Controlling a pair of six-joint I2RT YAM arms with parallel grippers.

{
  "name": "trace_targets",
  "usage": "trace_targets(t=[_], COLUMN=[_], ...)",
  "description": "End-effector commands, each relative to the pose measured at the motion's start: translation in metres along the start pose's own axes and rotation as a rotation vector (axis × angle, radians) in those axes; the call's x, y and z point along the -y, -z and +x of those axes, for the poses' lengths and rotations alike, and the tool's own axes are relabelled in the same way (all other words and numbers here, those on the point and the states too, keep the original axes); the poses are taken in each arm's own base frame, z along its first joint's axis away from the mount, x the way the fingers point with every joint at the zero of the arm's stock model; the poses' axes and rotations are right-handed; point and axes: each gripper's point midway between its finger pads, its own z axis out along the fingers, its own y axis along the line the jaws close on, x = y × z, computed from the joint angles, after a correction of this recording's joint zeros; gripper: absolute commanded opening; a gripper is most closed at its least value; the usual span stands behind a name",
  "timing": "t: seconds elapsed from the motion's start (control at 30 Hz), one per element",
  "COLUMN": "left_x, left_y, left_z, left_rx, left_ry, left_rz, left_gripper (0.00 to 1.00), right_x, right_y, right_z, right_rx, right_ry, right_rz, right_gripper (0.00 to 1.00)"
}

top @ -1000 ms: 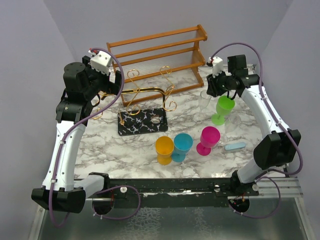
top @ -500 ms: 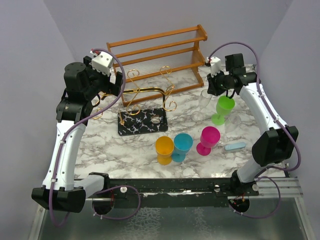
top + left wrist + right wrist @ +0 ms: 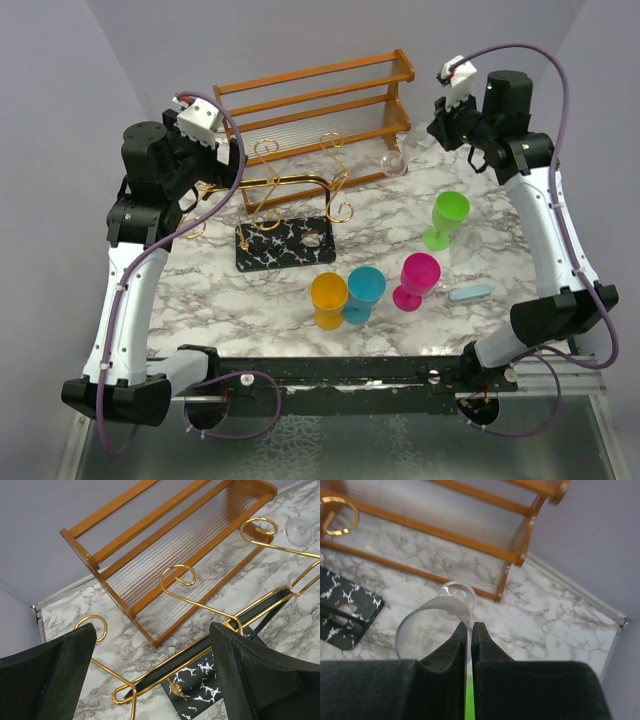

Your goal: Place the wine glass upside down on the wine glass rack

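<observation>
The clear wine glass (image 3: 395,162) hangs in the air near the right end of the wooden shelf. My right gripper (image 3: 440,132) is shut on its rim. In the right wrist view the gripper (image 3: 471,627) pinches the rim wall and the glass (image 3: 432,625) points foot-first away from the camera. The wine glass rack is gold wire with scroll arms (image 3: 290,185) on a black white-veined base (image 3: 285,243). My left gripper (image 3: 225,160) is open and empty above the rack's left end. In the left wrist view the gold wire (image 3: 200,605) runs between the fingers.
An orange-brown wooden two-tier shelf (image 3: 320,110) stands at the back. Green (image 3: 445,220), pink (image 3: 415,280), blue (image 3: 363,293) and orange (image 3: 328,298) glasses stand on the marble front right. A small light-blue object (image 3: 470,292) lies near the right edge.
My right arm has lifted the clear glass off the table beside the green glass and carried it up and back toward the shelf's right end. The left arm has barely moved.
</observation>
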Motion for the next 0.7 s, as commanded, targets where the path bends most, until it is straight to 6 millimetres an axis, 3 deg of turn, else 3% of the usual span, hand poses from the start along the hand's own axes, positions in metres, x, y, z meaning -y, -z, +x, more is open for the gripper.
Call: trace_targets(t=[0.0, 0.13, 0.27, 0.4, 0.67], left_x=[-0.002, 0.019, 0.046, 0.056, 0.064], left_y=[0.017, 0.018, 0.018, 0.010, -0.011], left_z=[-0.037, -0.055, -0.080, -0.097, -0.104], left_rx=[0.110, 0.168, 0.240, 0.274, 0.264], left_ry=[0.043, 0.101, 0.188, 0.285, 0.404], left_rz=[-0.035, 0.081, 0.247, 0.336, 0.431], left_gripper=[0.99, 0.99, 0.98, 0.96, 0.95], right_x=[0.019, 0.012, -0.011, -0.038, -0.077], right_y=[0.062, 0.097, 0.119, 0.132, 0.145], right_z=[-0.102, -0.143, -0.169, -0.185, -0.204], right_rx=[0.348, 0.522, 0.623, 0.682, 0.746], right_ry=[0.017, 0.013, 0.001, -0.040, -0.076], right_rz=[0.151, 0.143, 0.027, -0.129, -0.342], right_gripper=[0.01, 0.01, 0.01, 0.01, 0.01])
